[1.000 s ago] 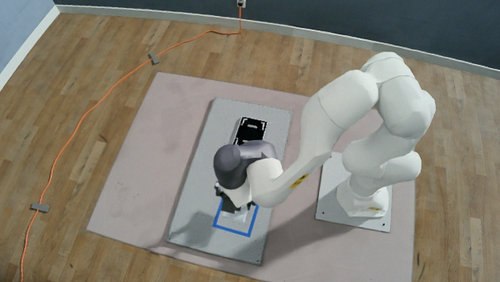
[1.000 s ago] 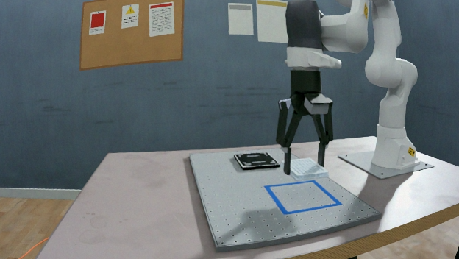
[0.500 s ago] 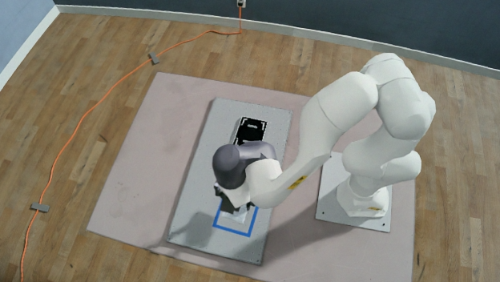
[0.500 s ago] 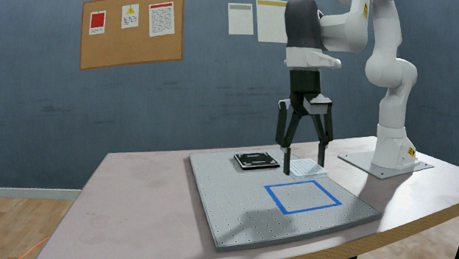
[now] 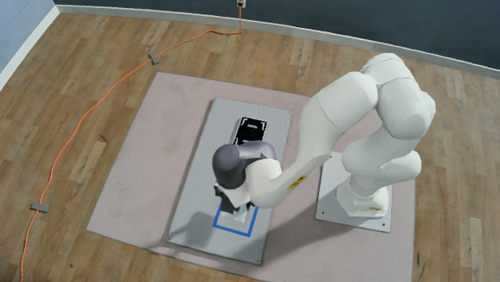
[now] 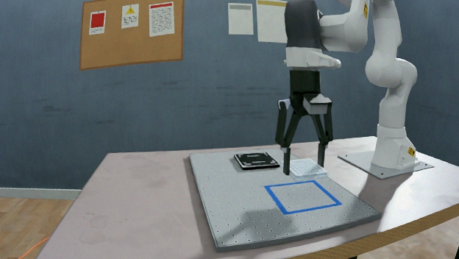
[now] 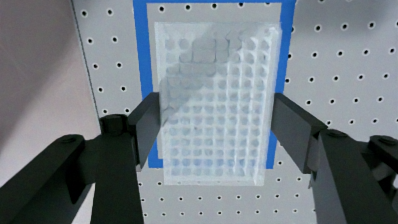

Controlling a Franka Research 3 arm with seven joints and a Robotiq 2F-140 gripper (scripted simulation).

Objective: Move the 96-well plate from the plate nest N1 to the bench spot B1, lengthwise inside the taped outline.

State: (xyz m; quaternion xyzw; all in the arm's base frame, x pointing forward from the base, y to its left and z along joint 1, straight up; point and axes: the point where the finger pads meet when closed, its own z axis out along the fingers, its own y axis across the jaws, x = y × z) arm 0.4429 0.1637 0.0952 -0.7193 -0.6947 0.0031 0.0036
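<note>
Half-open black gripper (image 7: 216, 131) clamps the clear, dimpled rectangular plate (image 7: 216, 102) above the blue tape outline (image 7: 143, 75).

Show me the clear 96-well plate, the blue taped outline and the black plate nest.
clear 96-well plate (image 7: 220, 115), wrist view, middle of its wells.
blue taped outline (image 6: 283, 209), exterior view, its near edge.
black plate nest (image 6: 256, 160), exterior view, its top face.
</note>
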